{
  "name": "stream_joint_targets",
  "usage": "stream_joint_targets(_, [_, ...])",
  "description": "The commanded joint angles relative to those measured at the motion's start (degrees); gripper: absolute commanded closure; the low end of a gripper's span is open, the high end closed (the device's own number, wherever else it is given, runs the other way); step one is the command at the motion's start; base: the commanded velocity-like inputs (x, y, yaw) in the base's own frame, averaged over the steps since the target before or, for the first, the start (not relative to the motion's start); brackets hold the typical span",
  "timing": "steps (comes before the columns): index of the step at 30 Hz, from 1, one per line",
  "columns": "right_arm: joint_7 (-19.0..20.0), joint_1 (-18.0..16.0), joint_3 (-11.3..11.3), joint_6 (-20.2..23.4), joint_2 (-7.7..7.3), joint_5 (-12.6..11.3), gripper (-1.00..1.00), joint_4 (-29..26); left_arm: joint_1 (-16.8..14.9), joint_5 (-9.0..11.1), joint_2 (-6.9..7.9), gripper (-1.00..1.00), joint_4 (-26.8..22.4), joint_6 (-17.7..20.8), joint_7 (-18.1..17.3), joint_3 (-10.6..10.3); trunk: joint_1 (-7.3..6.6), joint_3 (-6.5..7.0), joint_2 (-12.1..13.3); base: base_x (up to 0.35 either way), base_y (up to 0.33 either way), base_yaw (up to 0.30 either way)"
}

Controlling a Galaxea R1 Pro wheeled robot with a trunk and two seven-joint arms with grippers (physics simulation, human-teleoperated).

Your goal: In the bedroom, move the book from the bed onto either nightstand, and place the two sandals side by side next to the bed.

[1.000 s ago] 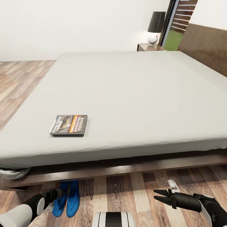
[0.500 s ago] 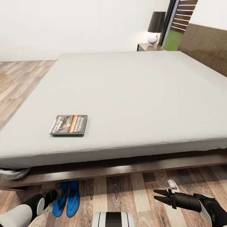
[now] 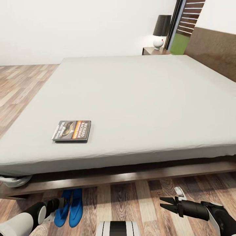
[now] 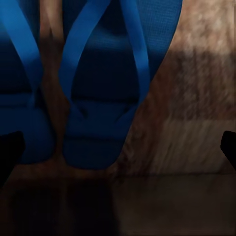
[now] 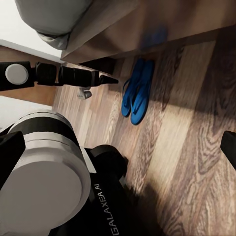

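Only the head camera shifts a touch; nothing on the bed moves. Book lies flat near the mattress's near edge, untouched. Both sandals sit side by side on the floor, just by the frame. Left gripper hovers just beside them, jaws spread. Right gripper hangs empty, jaws spread. Judgement: sandals done; book next, nightstand far off.

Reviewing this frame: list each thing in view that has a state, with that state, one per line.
book: closed, lying flat on the bed, cover up
sandals: side by side on the floor at the bed's edge
left gripper: open, empty, beside the sandals
right gripper: open, empty, over the floor
lamp: upright on the nightstand
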Motion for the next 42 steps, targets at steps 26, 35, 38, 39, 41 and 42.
stream_joint_targets(26, [0.2, -0.01, 0.02, 0.75, 0.07, -0.06, -1.0, 0.13, 0.4, -0.32, 0.03, -1.0, -0.26, -1.59, 0.05, 0.26, -0.24, 1.95, 0.11, 0.0, 0.0, 0.0])
stream_joint_targets(35, [0.2, -0.01, 0.05, 0.78, 0.58, -0.04, -1.0, 0.17, 0.46, -0.32, 0.01, -1.0, -0.24, -1.77, 0.2, 0.28, -0.32, 2.62, 0.15, 0.0, 0.0, 0.0])
stream_joint_targets(38, [0.2, -0.01, 0.06, 0.79, 0.59, -0.06, -1.0, 0.2, 0.67, -0.32, -0.02, -1.0, -0.24, -1.68, 0.13, 0.28, -0.32, 2.62, 0.15, 0.0, 0.0, 0.0])
stream_joint_targets(39, [0.2, -0.01, 0.06, 0.79, 0.58, -0.06, -1.0, 0.19, 0.73, -0.32, -0.03, -1.0, -0.24, -1.65, 0.16, 0.28, -0.32, 2.62, 0.15, 0.0, 0.0, 0.0])
stream_joint_targets(41, [0.2, -0.01, 0.06, 0.81, 0.59, -0.05, -1.0, 0.19, 0.84, -0.32, -0.04, -1.0, -0.24, -1.59, 0.21, 0.28, -0.32, 2.62, 0.15, 0.0, 0.0, 0.0])
stream_joint_targets(42, [0.2, -0.01, 0.06, 0.8, 0.59, -0.05, -1.0, 0.18, 0.88, -0.32, -0.05, -1.0, -0.24, -1.58, 0.24, 0.28, -0.32, 2.62, 0.15, 0.0, 0.0, 0.0])
